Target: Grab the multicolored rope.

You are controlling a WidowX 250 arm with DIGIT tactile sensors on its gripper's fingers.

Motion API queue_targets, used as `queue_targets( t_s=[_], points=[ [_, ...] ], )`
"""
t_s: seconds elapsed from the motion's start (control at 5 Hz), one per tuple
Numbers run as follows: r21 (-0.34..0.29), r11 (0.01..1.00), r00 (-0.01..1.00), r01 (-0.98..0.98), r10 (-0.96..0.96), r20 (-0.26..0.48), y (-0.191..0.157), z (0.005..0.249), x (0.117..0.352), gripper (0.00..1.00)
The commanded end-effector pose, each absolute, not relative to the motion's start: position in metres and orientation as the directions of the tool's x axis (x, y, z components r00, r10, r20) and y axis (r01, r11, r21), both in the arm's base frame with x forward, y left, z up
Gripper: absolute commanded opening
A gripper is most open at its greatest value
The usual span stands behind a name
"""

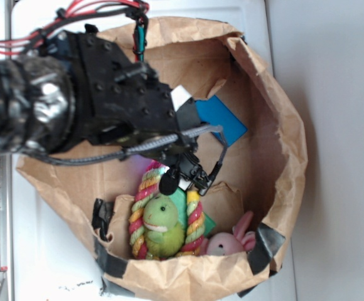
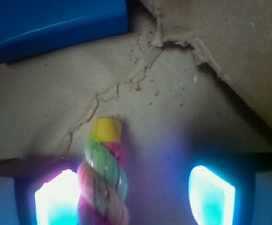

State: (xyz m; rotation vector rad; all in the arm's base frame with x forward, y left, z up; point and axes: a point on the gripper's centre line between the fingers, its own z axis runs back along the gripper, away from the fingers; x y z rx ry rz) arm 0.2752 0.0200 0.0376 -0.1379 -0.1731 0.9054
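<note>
The black gripper (image 1: 181, 177) hangs with its jaws wide apart, nothing clamped yet. In the wrist view the thick twisted multicolored rope (image 2: 104, 180) pokes up between the glowing pads (image 2: 56, 199), hugging one side. It arches round a green frog plush (image 1: 162, 227) near the front rim of the crumpled brown paper bag (image 1: 282, 119). I'd say lined up; closing and lifting remain.

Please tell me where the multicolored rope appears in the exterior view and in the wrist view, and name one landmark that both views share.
Exterior: the multicolored rope arches low in the paper bag, around the green frog plush, just below the gripper.
Wrist: one rope end with a yellow cap rises at bottom center-left, between the glowing fingers.
Shared landmark: the blue block.
</note>
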Motion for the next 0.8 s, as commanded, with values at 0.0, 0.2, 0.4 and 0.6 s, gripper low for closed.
queue_targets(
  t_s=[0.0,0.2,0.4,0.6],
  points=[
    [-0.230,0.624,0.619,-0.746,0.778,0.106,0.0231,0.0561,0.2785,1.00],
    [-0.226,0.625,0.619,-0.747,0.778,0.106,0.0227,0.0544,0.2790,1.00],
    [-0.226,0.626,0.619,-0.746,0.778,0.111,0.0218,0.0507,0.2810,1.00],
    [-0.224,0.628,0.619,-0.745,0.776,0.118,0.0181,0.0470,0.2799,1.00]
  ],
)
